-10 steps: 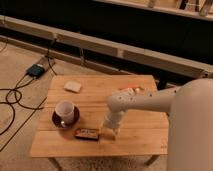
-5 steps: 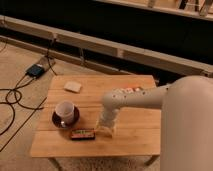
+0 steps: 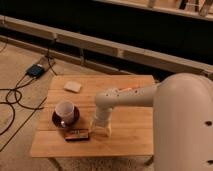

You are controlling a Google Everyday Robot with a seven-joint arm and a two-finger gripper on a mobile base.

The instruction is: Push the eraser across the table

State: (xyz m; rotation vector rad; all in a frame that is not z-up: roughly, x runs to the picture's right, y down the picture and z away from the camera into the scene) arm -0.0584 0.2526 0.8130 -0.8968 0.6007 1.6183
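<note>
- The white robot arm (image 3: 150, 100) is reaching in from the right, bending down over the table (image 3: 130, 135).
- The table (light wooden planks) is carrying everything here.
- The cup (image 3: 64, 109) is sitting on a dark saucer (image 3: 56, 120) near the left edge.
- The gripper (image 3: 101, 129) is pointing down at the tabletop just right of the eraser.
- The pale square pad (image 3: 72, 86) is lying near the far left corner.
- The eraser (image 3: 77, 135) is lying flat near the front edge, just in front of the saucer.
</note>
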